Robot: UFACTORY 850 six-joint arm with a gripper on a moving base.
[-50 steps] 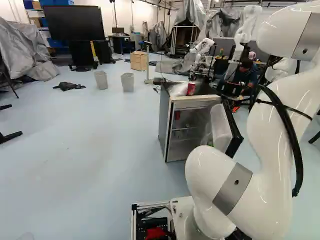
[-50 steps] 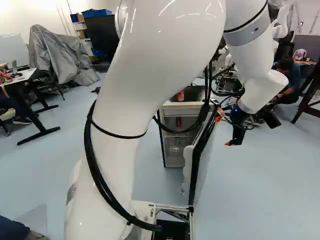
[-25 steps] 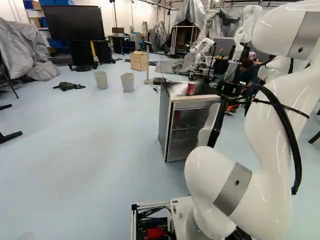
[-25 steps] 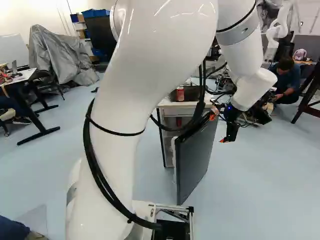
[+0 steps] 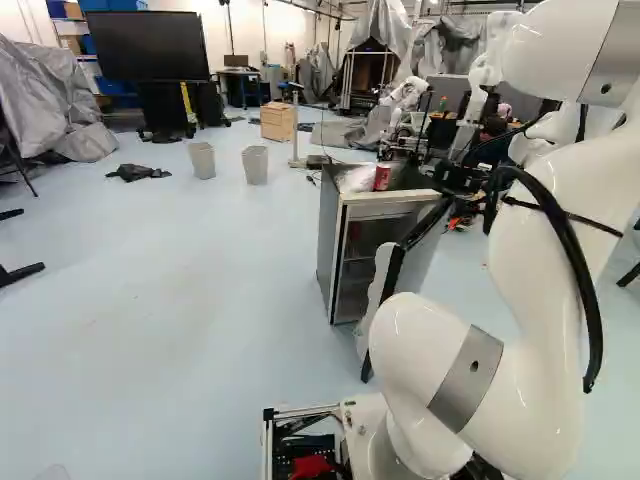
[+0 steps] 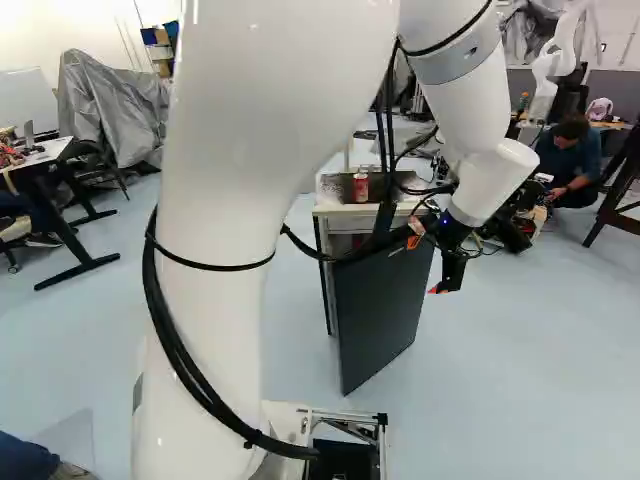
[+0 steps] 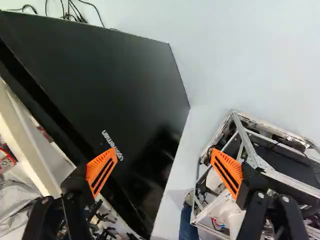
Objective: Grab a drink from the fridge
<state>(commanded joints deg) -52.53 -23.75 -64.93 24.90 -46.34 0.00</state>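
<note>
In the right base view my gripper (image 6: 428, 262) is at the top of the fridge door (image 6: 385, 310), whose dark outer face shows. The wrist view has the gripper (image 7: 165, 172) open: one orange finger overlaps the door's top edge region, the other overlaps the base's metal frame. I cannot tell whether a finger touches the door. The fridge (image 5: 390, 212) stands with its door partly open, and the door hides much of the interior. A red can (image 5: 382, 177) stands on the fridge's top, beside crumpled clear plastic (image 5: 357, 180).
Two grey bins (image 5: 202, 160) and a wooden box (image 5: 278, 121) stand beyond the fridge, left of it. Another robot (image 5: 405, 98) is behind it. The base's metal frame (image 7: 250, 145) shows beside the gripper. A table (image 6: 40, 158) stands at the far left of the right base view.
The fridge door has swung from wide open towards the fridge's front, covering more of the interior. My arm and gripper have moved leftward with it in the right base view. The base has not moved.
</note>
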